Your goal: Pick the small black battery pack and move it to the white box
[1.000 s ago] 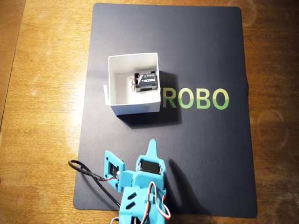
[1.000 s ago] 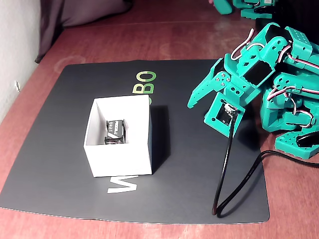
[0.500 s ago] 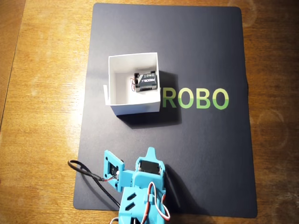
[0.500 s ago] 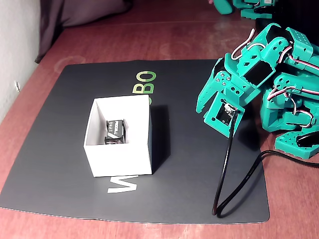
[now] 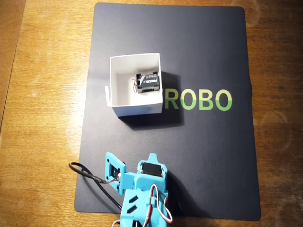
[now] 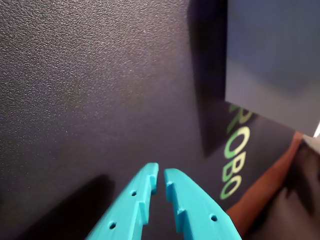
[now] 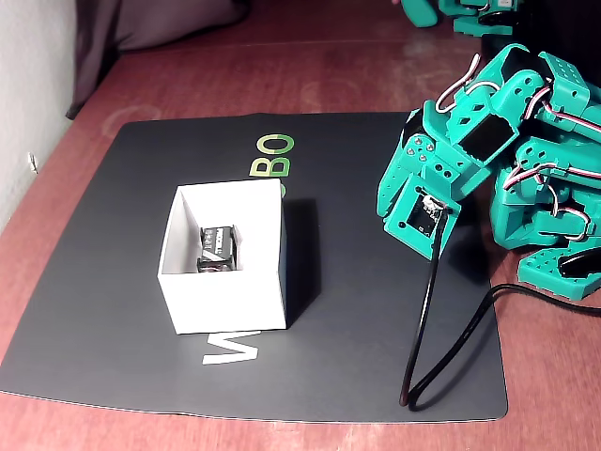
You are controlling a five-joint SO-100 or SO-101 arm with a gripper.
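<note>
The small black battery pack [image 5: 147,82] lies inside the white box [image 5: 137,109], toward its right wall in the overhead view, with its thin wires at its left end. In the fixed view the pack [image 7: 218,246] rests on the floor of the box [image 7: 225,301]. My gripper [image 6: 161,172] is shut and empty, its teal fingertips nearly touching just above the bare black mat. The arm [image 5: 144,189] is folded back near its base, well apart from the box. In the wrist view, the box's wall [image 6: 270,55] shows at the upper right.
A black mat [image 5: 208,156] with green "ROBO" lettering [image 5: 199,100] covers the wooden table [image 5: 42,94]. A black cable [image 7: 423,348] loops from the arm onto the mat's near corner. The arm's teal base [image 7: 545,188] stands at the right in the fixed view.
</note>
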